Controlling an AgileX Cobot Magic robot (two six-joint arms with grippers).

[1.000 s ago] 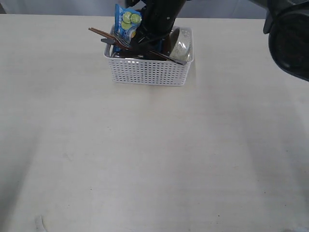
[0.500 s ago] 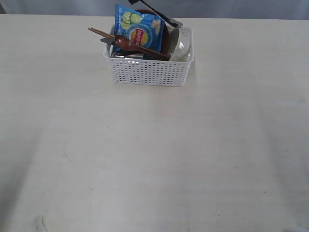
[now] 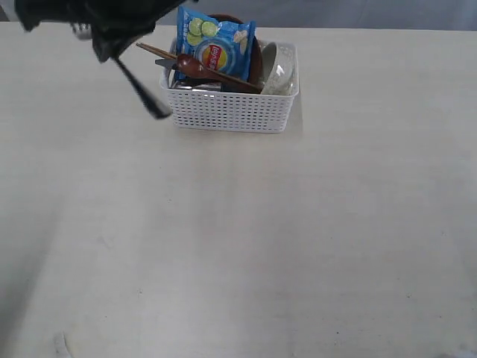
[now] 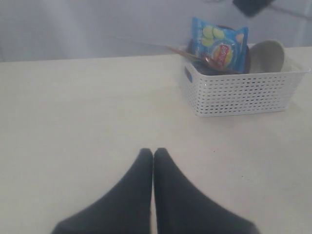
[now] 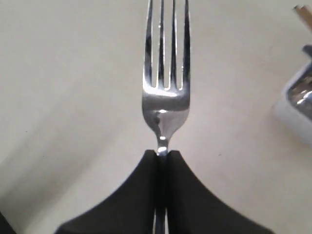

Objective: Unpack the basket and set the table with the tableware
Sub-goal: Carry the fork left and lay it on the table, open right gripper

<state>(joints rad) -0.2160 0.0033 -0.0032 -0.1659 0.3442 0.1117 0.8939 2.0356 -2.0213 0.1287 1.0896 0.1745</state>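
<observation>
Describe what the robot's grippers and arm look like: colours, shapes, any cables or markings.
The left gripper and the right gripper each have two matte black fingers, broad at the base, tapering like wedges to narrow tips. No markings or cables show. In the exterior view the arm is a blurred black bulk; detail cannot be told.

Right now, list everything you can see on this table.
table: one, pale cream, under everything
basket: one, white, near the table's far edge
crisp packet: one, blue, upright in the basket
chopsticks: pair, brown, across the basket, tips past its left end
spoon: one, dark red, in the basket by the chopsticks
bowl: one, off-white, tipped at the basket's right end
fork: one, steel, left of the basket
right gripper: black, shut on the fork
left gripper: black, shut, empty
</observation>
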